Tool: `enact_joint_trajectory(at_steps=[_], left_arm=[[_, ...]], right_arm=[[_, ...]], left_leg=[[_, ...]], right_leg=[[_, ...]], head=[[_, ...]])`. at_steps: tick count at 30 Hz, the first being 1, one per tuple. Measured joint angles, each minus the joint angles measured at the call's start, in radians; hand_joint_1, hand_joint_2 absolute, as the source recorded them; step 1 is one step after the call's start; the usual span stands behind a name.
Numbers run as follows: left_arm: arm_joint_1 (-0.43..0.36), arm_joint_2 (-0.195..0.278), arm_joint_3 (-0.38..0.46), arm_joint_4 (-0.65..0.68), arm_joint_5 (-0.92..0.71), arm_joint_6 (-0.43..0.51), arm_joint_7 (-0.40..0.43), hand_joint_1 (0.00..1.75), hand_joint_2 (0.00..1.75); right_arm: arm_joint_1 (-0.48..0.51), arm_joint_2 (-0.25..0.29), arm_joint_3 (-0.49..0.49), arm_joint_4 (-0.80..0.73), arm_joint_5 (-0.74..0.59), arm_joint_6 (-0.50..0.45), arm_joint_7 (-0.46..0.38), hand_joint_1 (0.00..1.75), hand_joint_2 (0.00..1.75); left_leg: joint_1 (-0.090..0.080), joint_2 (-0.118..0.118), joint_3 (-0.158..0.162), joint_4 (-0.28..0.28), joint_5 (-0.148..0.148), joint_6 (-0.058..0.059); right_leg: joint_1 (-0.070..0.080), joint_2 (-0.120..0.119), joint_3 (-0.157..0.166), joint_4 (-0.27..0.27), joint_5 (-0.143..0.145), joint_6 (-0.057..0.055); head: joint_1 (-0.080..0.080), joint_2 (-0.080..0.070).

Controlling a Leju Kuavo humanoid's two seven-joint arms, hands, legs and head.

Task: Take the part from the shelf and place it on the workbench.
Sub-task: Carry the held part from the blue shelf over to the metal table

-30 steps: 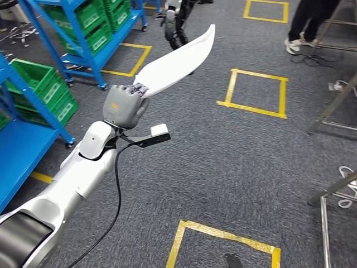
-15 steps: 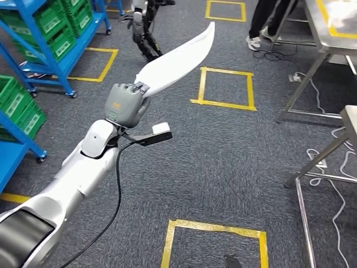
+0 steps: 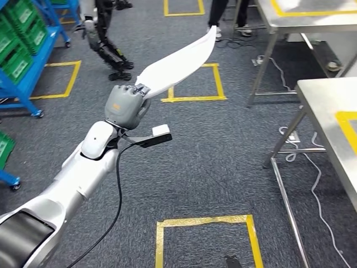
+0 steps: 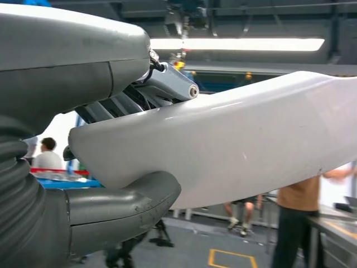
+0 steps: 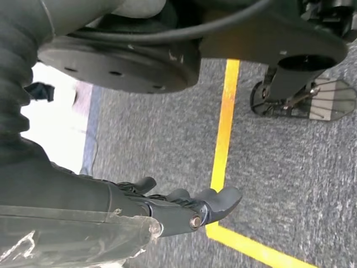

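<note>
A long, curved white blade-shaped part [image 3: 181, 58] juts forward and up from my left hand [image 3: 125, 106], which grips its root end at arm's length over the grey carpet. The left wrist view shows the part [image 4: 252, 139] clamped between the thick thumb [image 4: 122, 209] and the fingers [image 4: 139, 97]. A steel workbench [image 3: 332, 111] with yellow tape on its top stands at the right, apart from the part. My right hand [image 5: 181, 209] hangs low over the carpet with its fingers stretched out and nothing in them.
A second steel table [image 3: 303, 19] stands farther back on the right. Blue shelves [image 3: 25, 84] with green bins [image 3: 19, 53] are at the far left. Another robot [image 3: 101, 33] and a person's legs [image 3: 227, 11] stand ahead. Cables [image 3: 294, 139] lie under the workbench, and yellow tape squares [image 3: 198, 84] mark the floor.
The whole view has swung to the right: the blue shelves have slid off to the left and the steel workbench has come in at the right. My left hand still holds the part the same way.
</note>
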Motion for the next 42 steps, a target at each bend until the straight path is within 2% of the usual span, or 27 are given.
enact_joint_trajectory(at_steps=[1, 2, 3, 5, 6, 8, 9, 10, 11, 13, 15, 17, 18, 20, 22, 24, 26, 28, 30, 31, 32, 33, 35, 37, 39, 41, 42], left_arm=[[0.003, 0.001, 0.0, 0.001, 0.0, 0.0, 0.0, 1.75, 1.75], [0.006, 0.002, 0.0, 0.003, 0.0, 0.0, 0.0, 1.75, 1.75], [0.008, 0.003, 0.0, 0.004, 0.0, 0.0, 0.0, 1.75, 1.75], [0.007, 0.005, 0.0, 0.005, 0.002, 0.0, 0.0, 1.75, 1.75], [0.005, 0.005, 0.0, 0.005, 0.003, 0.0, 0.0, 1.75, 1.75], [0.001, 0.005, 0.0, 0.006, 0.004, 0.0, -0.001, 1.75, 1.75], [0.0, 0.005, 0.0, 0.006, 0.005, 0.0, -0.001, 1.75, 1.75], [-0.001, 0.004, -0.001, 0.006, 0.005, 0.0, -0.002, 1.75, 1.75], [-0.001, 0.003, -0.001, 0.007, 0.006, -0.001, -0.002, 1.75, 1.75], [-0.004, 0.0, -0.001, 0.007, 0.008, -0.001, -0.003, 1.75, 1.75], [-0.006, 0.001, -0.001, 0.008, 0.01, -0.002, -0.005, 1.75, 1.75], [-0.005, 0.003, -0.001, 0.011, 0.011, -0.003, -0.006, 1.75, 1.75], [-0.005, 0.003, -0.001, 0.013, 0.011, -0.003, -0.006, 1.75, 1.75], [-0.006, 0.003, -0.002, 0.015, 0.011, -0.003, -0.007, 1.75, 1.75], [-0.009, 0.003, -0.001, 0.015, 0.012, -0.003, -0.008, 1.75, 1.75], [-0.012, 0.004, -0.001, 0.016, 0.012, -0.003, -0.008, 1.75, 1.75], [-0.013, 0.003, -0.002, 0.016, 0.012, -0.003, -0.008, 1.75, 1.75], [-0.015, 0.001, -0.002, 0.016, 0.012, -0.002, -0.008, 1.75, 1.75], [-0.016, 0.003, -0.002, 0.018, 0.014, -0.002, -0.008, 1.75, 1.75], [-0.015, 0.004, -0.003, 0.019, 0.014, -0.002, -0.008, 1.75, 1.75], [-0.013, 0.004, -0.003, 0.021, 0.015, -0.002, -0.008, 1.75, 1.75], [-0.012, 0.004, -0.004, 0.022, 0.015, -0.003, -0.008, 1.75, 1.75], [-0.011, 0.005, -0.004, 0.023, 0.015, -0.003, -0.008, 1.75, 1.75], [-0.015, 0.006, -0.004, 0.023, 0.015, -0.002, -0.008, 1.75, 1.75], [-0.017, 0.005, -0.004, 0.024, 0.015, -0.002, -0.008, 1.75, 1.75], [-0.018, 0.001, -0.005, 0.024, 0.015, -0.003, -0.009, 1.75, 1.75], [-0.018, -0.001, -0.006, 0.024, 0.016, -0.003, -0.009, 1.75, 1.75]], right_arm=[[0.0, 0.0, 0.0, 0.0, 0.0, 0.0, 0.0, 0.0, 1.75], [0.0, 0.0, 0.0, 0.0, -0.001, 0.0, 0.0, 0.0, 1.75], [0.001, 0.0, 0.0, 0.0, -0.001, 0.0, 0.0, 0.0, 1.75], [0.0, 0.0, 0.0, 0.0, -0.001, 0.0, -0.001, 0.0, 1.75], [-0.002, 0.0, 0.0, 0.0, -0.001, -0.001, -0.001, 0.0, 1.75], [-0.004, 0.0, 0.0, 0.0, -0.001, -0.003, -0.002, 0.0, 1.75], [-0.004, 0.0, 0.0, 0.0, -0.001, -0.004, -0.002, 0.0, 1.75], [-0.003, 0.0, 0.0, 0.0, -0.001, -0.005, -0.003, 0.0, 1.75], [-0.003, 0.0, 0.0, 0.0, -0.001, -0.005, -0.004, 0.0, 1.75], [-0.003, 0.0, 0.0, 0.0, 0.0, -0.006, -0.004, 0.0, 1.75], [-0.004, 0.0, 0.0, 0.0, 0.001, -0.006, -0.003, 0.0, 1.75], [-0.007, 0.0, 0.0, 0.0, 0.003, -0.006, -0.003, 0.0, 1.75], [-0.007, 0.0, 0.0, 0.0, 0.003, -0.006, -0.003, 0.0, 1.75], [-0.006, 0.0, 0.0, 0.0, 0.006, -0.006, -0.001, 0.0, 1.75], [-0.005, 0.0, 0.0, 0.0, 0.007, -0.006, 0.001, 0.0, 1.75], [-0.005, 0.0, 0.0, 0.0, 0.009, -0.006, 0.002, 0.0, 1.75], [-0.003, 0.0, 0.0, 0.0, 0.01, -0.006, 0.002, 0.0, 1.75], [-0.002, 0.0, 0.0, 0.0, 0.012, -0.007, 0.002, 0.0, 1.75], [-0.005, 0.0, 0.0, 0.0, 0.014, -0.008, 0.002, 0.0, 1.75], [-0.007, 0.0, 0.0, 0.0, 0.015, -0.008, 0.002, 0.0, 1.75], [-0.007, 0.0, 0.0, 0.0, 0.015, -0.008, 0.002, 0.0, 1.75], [-0.006, 0.0, 0.0, 0.0, 0.015, -0.008, 0.002, 0.0, 1.75], [-0.005, 0.0, -0.001, 0.0, 0.015, -0.008, 0.002, 0.0, 1.75], [-0.007, 0.0, -0.001, 0.0, 0.015, -0.008, 0.002, 0.0, 1.75], [-0.009, 0.0, 0.0, 0.0, 0.014, -0.008, 0.001, 0.0, 1.75], [-0.007, 0.0, 0.0, 0.0, 0.014, -0.009, 0.0, 0.0, 1.75], [-0.006, 0.0, 0.0, 0.0, 0.014, -0.009, 0.0, 0.0, 1.75]], left_leg=[[0.0, -0.008, -0.03, 0.058, -0.02, 0.0], [0.0, -0.011, -0.048, 0.089, -0.021, 0.0], [0.001, -0.012, -0.05, 0.086, -0.005, 0.0], [0.003, -0.028, -0.007, -0.012, 0.064, 0.002], [0.005, -0.05, 0.024, -0.076, 0.091, 0.003], [0.01, -0.085, 0.061, -0.158, 0.113, 0.007], [0.009, -0.088, 0.066, -0.171, 0.111, 0.012], [0.009, -0.078, 0.065, -0.173, 0.113, 0.018], [0.009, -0.068, 0.066, -0.176, 0.116, 0.025], [0.011, -0.046, 0.067, -0.18, 0.12, 0.038], [0.008, -0.025, 0.068, -0.181, 0.12, 0.045], [0.006, 0.002, 0.068, -0.18, 0.118, 0.047], [0.006, 0.014, 0.069, -0.18, 0.117, 0.046], [0.006, 0.038, 0.074, -0.18, 0.113, 0.043], [0.0, 0.058, 0.079, -0.178, 0.106, 0.035], [-0.007, 0.077, 0.082, -0.178, 0.103, 0.027], [-0.006, 0.091, 0.086, -0.181, 0.098, 0.018], [-0.002, 0.06, 0.074, -0.148, 0.071, 0.008], [0.001, 0.01, 0.024, -0.04, 0.014, 0.004], [0.001, -0.002, -0.011, 0.026, -0.012, 0.003], [0.001, -0.007, -0.038, 0.075, -0.024, 0.003], [0.001, -0.01, -0.052, 0.093, -0.018, 0.003], [0.003, -0.019, -0.027, 0.025, 0.042, 0.005], [0.01, -0.06, 0.03, -0.1, 0.1, 0.006], [0.013, -0.089, 0.059, -0.166, 0.113, 0.01], [0.012, -0.073, 0.062, -0.174, 0.113, 0.022], [0.012, -0.063, 0.062, -0.175, 0.115, 0.029]], right_leg=[[0.0, 0.012, 0.0, 0.0, 0.001, -0.002], [-0.001, 0.026, -0.001, 0.0, 0.001, -0.002], [-0.001, 0.04, -0.001, 0.0, 0.003, -0.001], [-0.005, 0.068, -0.001, 0.0, 0.006, 0.004], [-0.005, 0.08, -0.003, 0.002, 0.007, 0.008], [-0.005, 0.099, -0.012, 0.003, 0.013, 0.019], [-0.006, 0.109, -0.016, 0.0, 0.017, 0.026], [-0.009, 0.118, -0.02, -0.004, 0.022, 0.032], [-0.009, 0.112, -0.023, -0.005, 0.023, 0.038], [-0.005, 0.062, -0.047, 0.037, -0.003, 0.048], [-0.003, 0.005, -0.1, 0.156, -0.065, 0.054], [-0.003, -0.01, -0.144, 0.26, -0.103, 0.058], [-0.004, -0.013, -0.143, 0.265, -0.099, 0.058], [-0.003, -0.03, -0.082, 0.165, -0.047, 0.056], [0.004, -0.068, -0.012, 0.044, -0.011, 0.049], [0.01, -0.076, 0.006, 0.005, -0.009, 0.038], [0.008, -0.05, 0.002, 0.002, -0.005, 0.024], [0.004, -0.027, 0.002, -0.002, -0.001, 0.011], [0.001, -0.004, 0.002, -0.003, 0.0, 0.003], [0.0, 0.008, 0.002, -0.003, 0.001, 0.0], [0.0, 0.021, 0.002, -0.003, 0.001, 0.0], [0.0, 0.035, 0.002, -0.003, 0.002, 0.0], [-0.003, 0.063, 0.002, -0.003, 0.004, 0.003], [-0.005, 0.088, -0.002, 0.0, 0.007, 0.012], [-0.006, 0.108, -0.011, -0.001, 0.012, 0.024], [-0.01, 0.124, -0.019, -0.007, 0.018, 0.036], [-0.008, 0.112, -0.024, -0.002, 0.015, 0.041]], head=[[-0.001, 0.0], [-0.001, 0.0], [-0.001, 0.0], [-0.002, 0.0], [-0.002, 0.0], [-0.003, 0.0], [-0.004, 0.0], [-0.004, 0.0], [-0.004, 0.0], [0.004, 0.0], [0.012, 0.0], [0.012, 0.0], [0.012, 0.0], [0.012, 0.0], [0.012, 0.0], [0.011, 0.0], [0.011, 0.0], [0.009, 0.0], [0.005, 0.0], [0.004, 0.0], [0.003, 0.0], [0.003, 0.0], [0.003, 0.0], [0.002, 0.0], [0.001, 0.0], [-0.001, 0.0], [0.001, 0.0]])
